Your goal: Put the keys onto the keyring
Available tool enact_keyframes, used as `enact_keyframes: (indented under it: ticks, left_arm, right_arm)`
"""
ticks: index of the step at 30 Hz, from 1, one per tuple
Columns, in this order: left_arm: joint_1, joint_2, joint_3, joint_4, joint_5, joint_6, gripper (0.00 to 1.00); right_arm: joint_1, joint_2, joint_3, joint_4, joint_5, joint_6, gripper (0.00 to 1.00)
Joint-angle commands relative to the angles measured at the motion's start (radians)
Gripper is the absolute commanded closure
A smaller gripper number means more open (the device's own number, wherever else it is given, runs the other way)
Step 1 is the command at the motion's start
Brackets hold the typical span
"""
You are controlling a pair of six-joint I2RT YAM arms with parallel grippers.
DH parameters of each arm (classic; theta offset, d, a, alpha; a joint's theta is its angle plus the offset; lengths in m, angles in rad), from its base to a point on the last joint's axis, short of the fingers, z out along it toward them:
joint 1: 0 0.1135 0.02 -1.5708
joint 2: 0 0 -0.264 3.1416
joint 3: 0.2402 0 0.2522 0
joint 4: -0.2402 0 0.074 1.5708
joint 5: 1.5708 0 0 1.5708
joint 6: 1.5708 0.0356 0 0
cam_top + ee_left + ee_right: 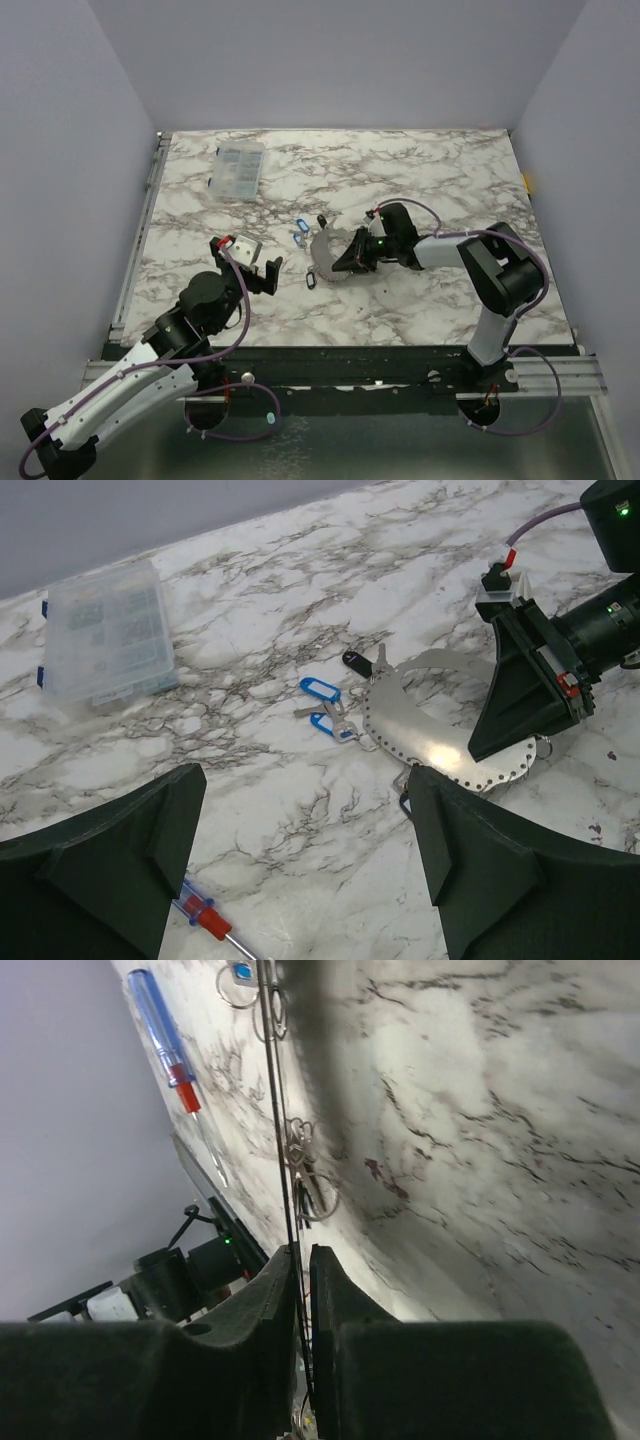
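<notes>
The keyring [325,255], a flat grey metal ring with a dotted rim [430,730], lies mid-table. My right gripper [350,258] reaches over its right side [500,720]. In the right wrist view the ring's thin edge [280,1110] runs between the fingertips [303,1255], which stand a narrow slit apart. Two blue-headed keys [322,705] and a dark one [357,661] lie just left of the ring [300,232]. Another key [404,802] sits at the ring's near edge. My left gripper [250,262] hovers wide open and holds nothing [305,860], near-left of the ring.
A clear plastic compartment box [238,168] stands at the back left [105,630]. A screwdriver with a clear blue handle and red collar [205,920] lies on the marble under my left gripper and also shows in the right wrist view [165,1035].
</notes>
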Motion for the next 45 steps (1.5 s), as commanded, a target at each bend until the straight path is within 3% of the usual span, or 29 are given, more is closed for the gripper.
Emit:
enact_keyframes:
  ticks: [1, 9, 14, 21, 26, 27, 28, 33, 36, 45]
  left_arm:
    - [0.0, -0.002, -0.003, 0.013, -0.017, 0.015, 0.11]
    - [0.0, -0.007, -0.005, 0.012, -0.018, 0.016, 0.11]
    - [-0.001, -0.005, -0.005, 0.014, -0.023, 0.016, 0.11]
    - [0.0, 0.008, -0.004, 0.013, -0.032, 0.015, 0.12]
    - [0.0, 0.023, -0.004, 0.016, -0.039, 0.013, 0.12]
    - [0.0, 0.027, -0.006, 0.016, -0.045, 0.014, 0.12]
    - [-0.001, 0.031, -0.006, 0.019, -0.05, 0.013, 0.12]
    - [0.0, 0.054, -0.012, 0.032, -0.076, 0.01, 0.12]
    - [-0.001, 0.065, -0.022, 0.044, -0.095, 0.011, 0.02]
    - [-0.001, 0.082, -0.046, 0.062, -0.141, 0.034, 0.01]
  right_arm:
    - [-0.006, -0.027, -0.032, -0.063, 0.036, -0.037, 0.81]
    - [-0.006, -0.067, -0.089, -0.061, 0.05, -0.026, 0.55]
    - [-0.006, -0.156, -0.114, -0.17, 0.118, -0.075, 0.42]
    - [-0.008, -0.329, -0.122, -0.415, 0.285, -0.181, 0.24]
    - [-0.008, -0.488, -0.077, -0.628, 0.49, -0.27, 0.12]
    - [-0.007, -0.53, -0.062, -0.66, 0.539, -0.284, 0.03]
    - [-0.007, -0.585, -0.044, -0.688, 0.584, -0.302, 0.01]
    - [-0.007, -0.795, 0.018, -0.739, 0.829, -0.391, 0.0]
    - [-0.007, -0.932, 0.006, -0.718, 0.948, -0.421, 0.0]
    - [-0.007, -1.219, -0.042, -0.746, 1.036, -0.439, 0.0]
